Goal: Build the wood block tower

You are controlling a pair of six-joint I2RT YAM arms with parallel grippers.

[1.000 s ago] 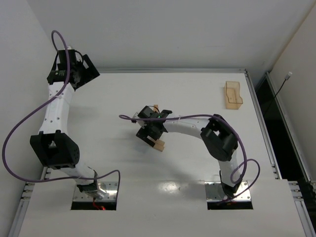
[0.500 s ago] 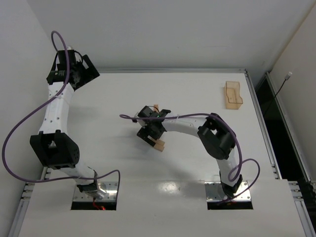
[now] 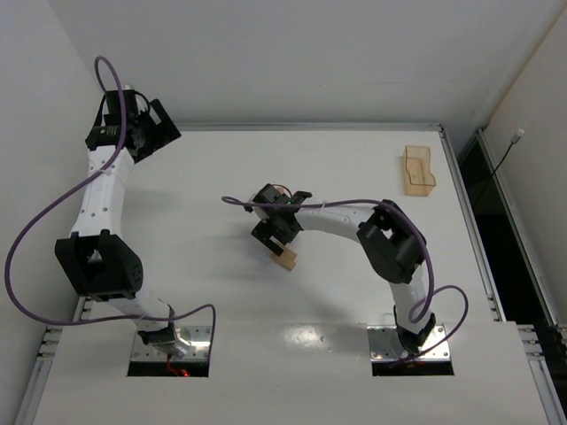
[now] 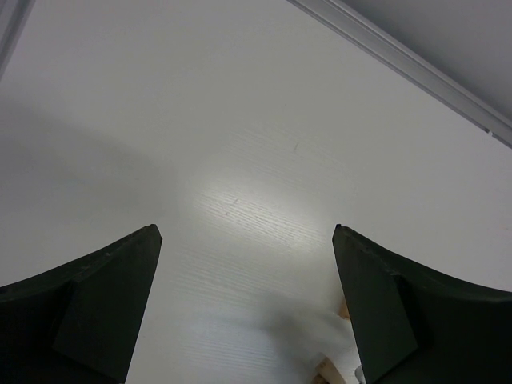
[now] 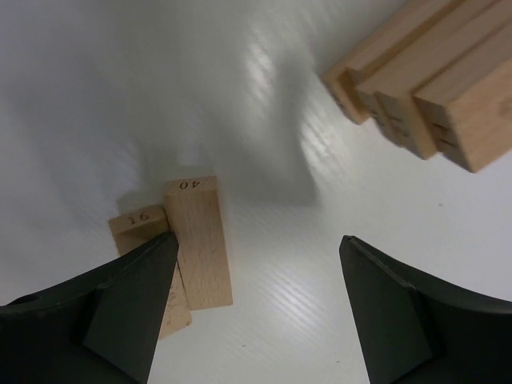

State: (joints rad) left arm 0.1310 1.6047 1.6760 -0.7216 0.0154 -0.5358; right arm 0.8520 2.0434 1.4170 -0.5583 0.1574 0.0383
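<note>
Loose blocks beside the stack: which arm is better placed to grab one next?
Right, likely. The right pincer, open, hangs just over the loose blocks, with the stack close by. The left pincer, also open, is far off at the back left.

Clipped and covered!
Your wood blocks [image 5: 424, 88] run off the right-wrist corner; overhead, the right tool [image 3: 278, 239] hides most.

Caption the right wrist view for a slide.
Open right gripper above two loose wood blocks; tower at upper right.
</note>
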